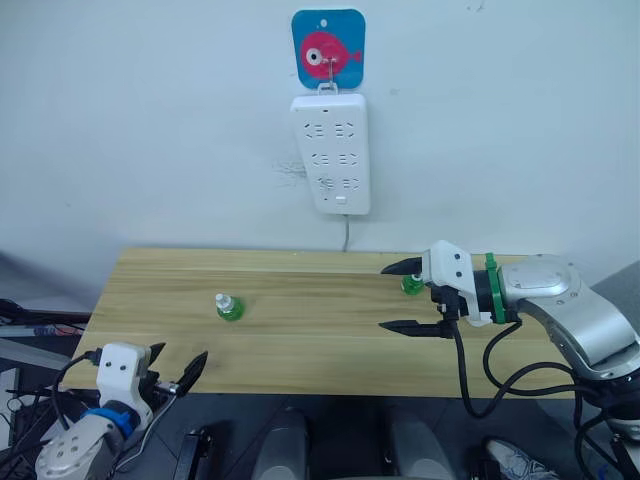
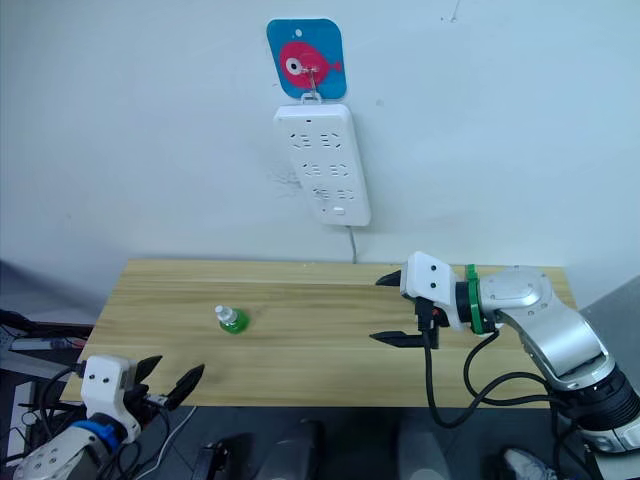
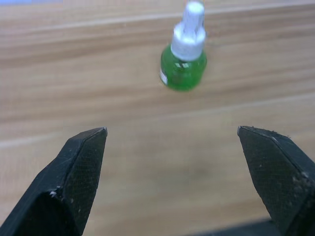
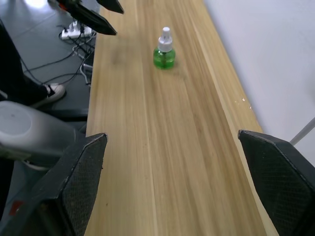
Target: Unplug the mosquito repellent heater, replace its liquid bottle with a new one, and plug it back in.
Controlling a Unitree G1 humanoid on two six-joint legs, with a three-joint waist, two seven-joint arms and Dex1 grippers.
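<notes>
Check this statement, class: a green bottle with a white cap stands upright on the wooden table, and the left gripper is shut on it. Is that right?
Not quite. The green bottle does stand upright on the wooden table, but the left gripper is open and apart from the bottle, with bare table between them. The left wrist view shows this.

The right arm (image 1: 570,300), at the right of the head views, is silver-grey and rounded, with a green ring at the wrist, a white block behind the right gripper (image 1: 405,296) and its two black pointed fingers, and black cables looping below. The left arm (image 1: 75,440), at the lower left, is grey with a blue ring, a white block with dark screw holes, and thin black cables. The left gripper (image 1: 172,372) has black, finely textured fingers (image 3: 81,172).
</notes>
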